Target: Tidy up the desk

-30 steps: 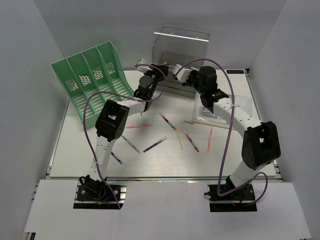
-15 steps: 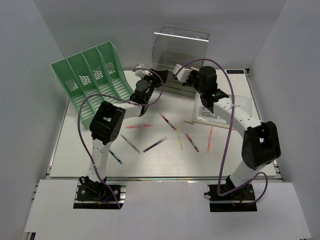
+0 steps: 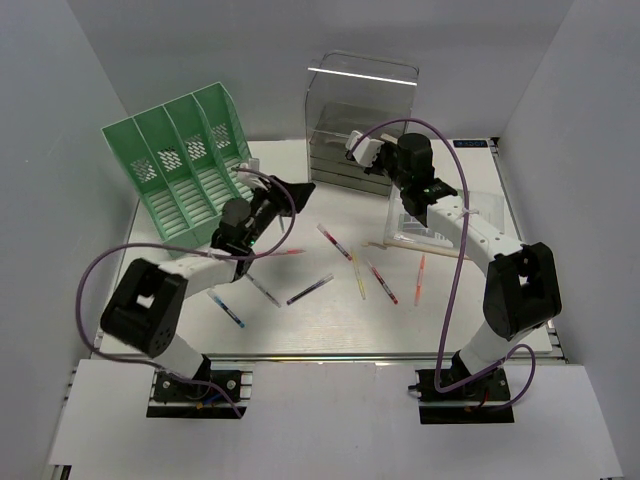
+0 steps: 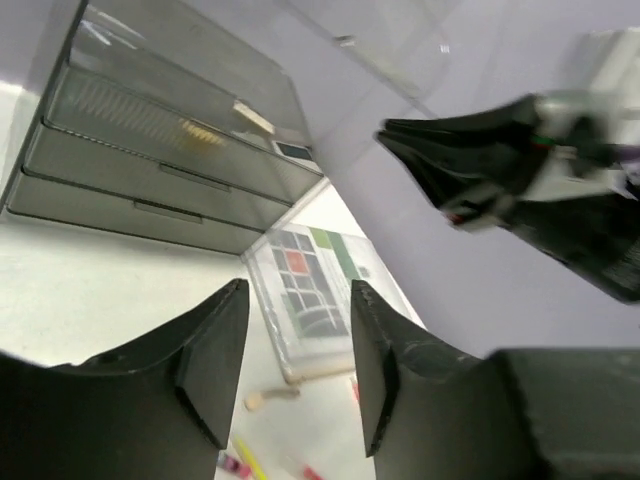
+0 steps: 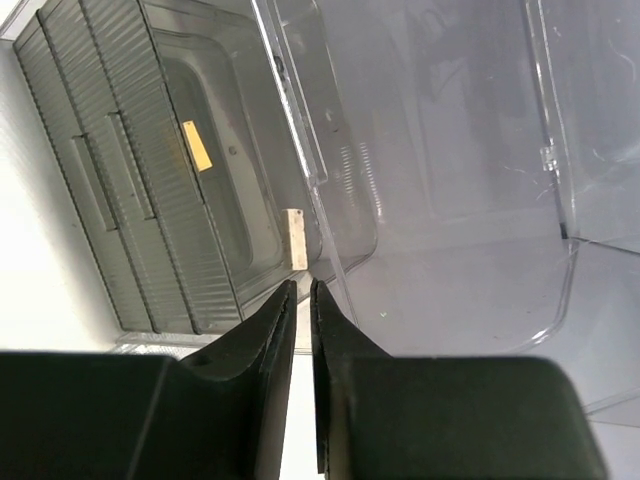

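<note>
The white desk (image 3: pixel 330 320) has several pens scattered over its middle, among them a red one (image 3: pixel 275 253), a yellow one (image 3: pixel 358 277) and an orange one (image 3: pixel 420 279). My left gripper (image 3: pixel 291 194) (image 4: pixel 298 300) hovers high over the desk's left-centre, pointing toward the clear drawer box (image 3: pixel 355 110); it is open with nothing between its fingers. My right gripper (image 3: pixel 358 150) (image 5: pixel 303 285) sits right at the front of the drawer box (image 5: pixel 150 200), its jaws shut to a thin slit and holding nothing.
A green slotted file rack (image 3: pixel 185 165) stands at the back left. A flat clear case (image 3: pixel 430 225) with coloured squares lies under the right forearm, a small wooden stick (image 3: pixel 385 243) beside it. Grey walls close in the sides and back.
The left arm has swung back from the drawer box toward the near left, its jaws wider apart than a second ago. The right arm has hardly moved.
</note>
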